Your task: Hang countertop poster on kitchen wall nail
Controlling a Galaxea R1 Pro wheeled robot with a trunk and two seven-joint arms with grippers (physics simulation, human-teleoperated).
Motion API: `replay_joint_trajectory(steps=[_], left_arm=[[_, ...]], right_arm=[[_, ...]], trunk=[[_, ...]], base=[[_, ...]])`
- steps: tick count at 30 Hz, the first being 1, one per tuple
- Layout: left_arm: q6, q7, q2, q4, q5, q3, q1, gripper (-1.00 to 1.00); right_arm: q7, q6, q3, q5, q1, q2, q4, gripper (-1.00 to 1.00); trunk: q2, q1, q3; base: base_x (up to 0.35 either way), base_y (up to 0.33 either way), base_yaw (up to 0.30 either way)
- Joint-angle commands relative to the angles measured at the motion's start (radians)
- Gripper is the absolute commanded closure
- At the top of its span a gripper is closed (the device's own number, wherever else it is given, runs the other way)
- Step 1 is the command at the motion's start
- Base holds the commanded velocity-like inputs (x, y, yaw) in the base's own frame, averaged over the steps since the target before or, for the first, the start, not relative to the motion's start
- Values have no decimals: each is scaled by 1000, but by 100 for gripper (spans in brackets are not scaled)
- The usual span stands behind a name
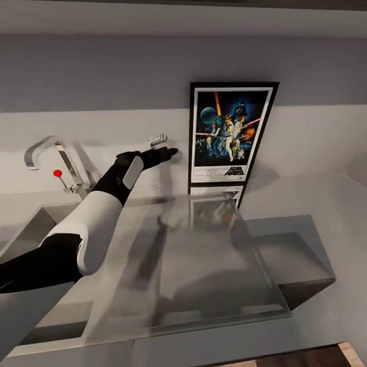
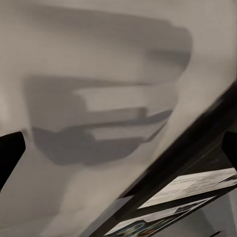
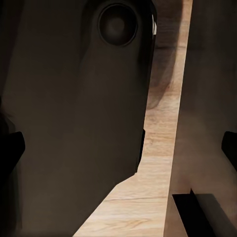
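Left gripper (image 1: pixel 164 146), fingers apart, nears the poster (image 1: pixel 230 133) beyond faucet (image 1: pixel 56 160).

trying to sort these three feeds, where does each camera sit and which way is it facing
Head view: on the robot's head, looking forward and down at the grey reflective countertop, the framed Star Wars poster leaning on the pale wall, and the extended left arm with its gripper.
Left wrist view: near the left gripper, facing the wall and the poster's black frame; dark fingertips at the edges.
Right wrist view: on the right arm, facing a wooden floor; dark robot body close.
Shared: head and left wrist views both show the poster.
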Motion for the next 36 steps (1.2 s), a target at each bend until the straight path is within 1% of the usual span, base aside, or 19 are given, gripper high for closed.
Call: replay_joint_trajectory(steps=[1,16,18,19,22,26,28,30,31,35,36], left_arm=[[7,-2,-1,-1,4,5,0,-100],[5,-2,-1,-2,4,4,0,-100],[6,-2,-1,-15,4,4,0,-100],[8,-2,-1,-43,5,2,0,-100],[10,-1,-1,-51,5,1,-2,-100],[12,0,-1,-53,9,1,-35,-100],[13,0,-1,-50,20,1,-54,-100],[23,0,-1,-46,55,1,-73,-100],[36,0,-1,-45,87,1,-82,-100],[56,-1,-1,-43,146,2,-91,-100],[61,-1,-1,-42,167,2,-93,-100]], right_arm=[[-5,-1,-1,10,0,0,-1,-100],[-5,-1,-1,10,0,0,-1,-100],[-5,-1,-1,10,0,0,-1,-100],[-5,-1,-1,10,0,0,-1,-100],[-5,-1,-1,10,0,0,-1,-100],[-5,-1,-1,10,0,0,-1,-100],[-5,-1,-1,10,0,0,-1,-100],[-5,-1,-1,10,0,0,-1,-100],[-5,-1,-1,10,0,0,-1,-100],[-5,-1,-1,10,0,0,-1,-100],[-5,-1,-1,10,0,0,-1,-100]], trunk=[[0,0,-1],[0,0,-1],[0,0,-1],[0,0,-1],[0,0,-4],[0,0,-10],[0,0,-13],[0,0,-16],[0,0,-17],[0,0,-23],[0,0,-24]], base=[[10,0,0],[2,0,0],[0,0,0],[0,0,0],[0,0,0],[0,0,0],[0,0,0],[0,0,0],[0,0,0],[0,0,0],[0,0,0]])
